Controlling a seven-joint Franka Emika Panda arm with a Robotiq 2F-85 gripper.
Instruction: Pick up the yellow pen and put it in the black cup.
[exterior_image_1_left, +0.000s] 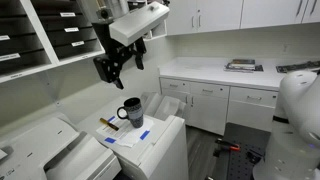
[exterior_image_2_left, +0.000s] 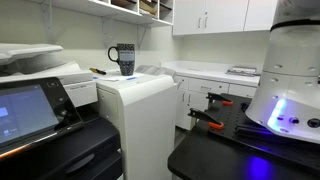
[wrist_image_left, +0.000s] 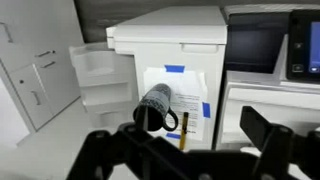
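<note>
One pen (wrist_image_left: 184, 130), yellow: lies flat on the white unit (exterior_image_1_left: 165, 150), just beside the cup's handle. In the wrist view its long axis runs top to bottom, crosswise to the line between the fingers.
One cup (wrist_image_left: 158, 103), black: upright, mouth open.
One gripper (exterior_image_1_left: 115, 65): hangs well above the cup, jaws wide, empty. The pen sits below it and off to one side, so it must move sideways as well as down, with little turning of the wrist.
</note>
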